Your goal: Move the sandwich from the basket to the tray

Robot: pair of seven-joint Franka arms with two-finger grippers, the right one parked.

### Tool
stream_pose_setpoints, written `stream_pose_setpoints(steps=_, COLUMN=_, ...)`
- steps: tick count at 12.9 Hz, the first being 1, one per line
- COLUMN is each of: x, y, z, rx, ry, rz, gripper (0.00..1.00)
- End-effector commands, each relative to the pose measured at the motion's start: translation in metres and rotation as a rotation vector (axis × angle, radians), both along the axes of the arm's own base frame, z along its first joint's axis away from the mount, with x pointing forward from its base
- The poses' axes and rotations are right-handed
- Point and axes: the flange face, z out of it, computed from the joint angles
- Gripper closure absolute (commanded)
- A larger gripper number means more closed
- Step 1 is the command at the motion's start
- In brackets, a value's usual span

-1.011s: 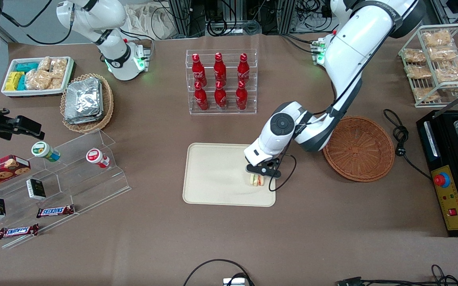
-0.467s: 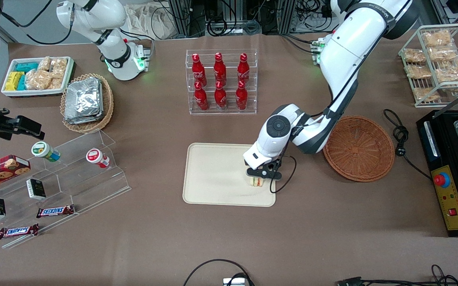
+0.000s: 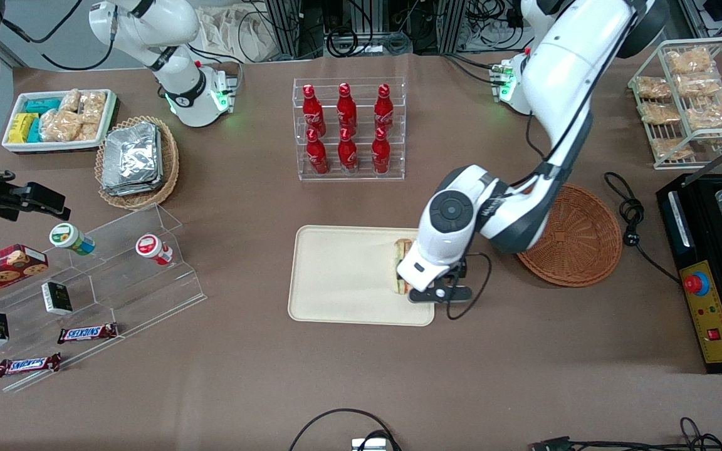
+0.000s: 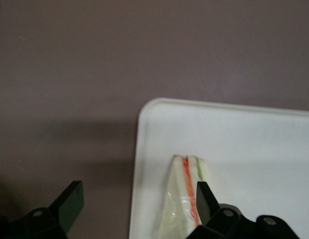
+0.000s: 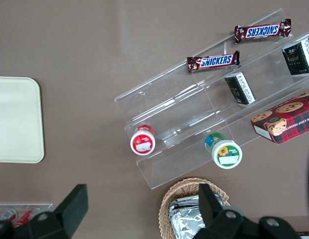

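Observation:
The sandwich (image 3: 402, 264) lies on its side on the cream tray (image 3: 342, 275), close to the tray edge nearest the basket. In the left wrist view the sandwich (image 4: 186, 198) shows its red and green filling on the tray (image 4: 244, 144). My gripper (image 3: 439, 293) hovers above that edge, open, its two black fingers (image 4: 70, 203) wide apart; one finger sits beside the sandwich and nothing is held. The gripper (image 4: 138, 204) straddles the tray rim. The reddish-brown basket (image 3: 580, 250) stands beside the tray toward the working arm's end, partly covered by the arm, with nothing showing in it.
A clear rack of red bottles (image 3: 348, 128) stands farther from the camera than the tray. An acrylic stepped shelf (image 3: 104, 275) with snacks, a tan basket of foil packs (image 3: 135, 160) and a white snack tray (image 3: 60, 119) lie toward the parked arm's end. A black machine (image 3: 712, 275) and cable (image 3: 630, 219) flank the basket.
The gripper has opened and let go of the sandwich, which now lies on its side on the tray. The wrist has lifted and shifted slightly toward the camera and the basket.

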Motion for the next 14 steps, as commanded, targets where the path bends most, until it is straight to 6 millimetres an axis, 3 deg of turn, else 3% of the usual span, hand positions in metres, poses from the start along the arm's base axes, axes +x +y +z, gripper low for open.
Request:
stream_pose_setpoints(steps=1, x=0.014, y=0.057, z=0.042, rx=0.057, ry=0.009, rz=0.096, gripper=0.0)
stream_pose_setpoints(steps=4, x=0.017, y=0.122, z=0.091, rx=0.133, ry=0.061, rz=0.102, gripper=0.0)
stream_pose_setpoints(steps=7, x=0.006, y=0.184, z=0.14, rx=0.163, ry=0.144, rz=-0.03, gripper=0.0)
stream_pose_setpoints(steps=8, x=-0.003, y=0.195, z=0.159, rx=0.155, ry=0.156, rz=-0.085, gripper=0.0)
stream_pose_setpoints(steps=9, x=-0.007, y=0.221, z=0.176, rx=0.151, ry=0.162, rz=-0.091, gripper=0.0)
stream_pose_setpoints(steps=12, x=-0.044, y=0.271, z=0.226, rx=0.096, ry=0.146, rz=-0.179, gripper=0.0)
stream_pose_setpoints(steps=14, x=-0.074, y=0.283, z=0.258, rx=0.088, ry=0.138, rz=-0.214, gripper=0.0)
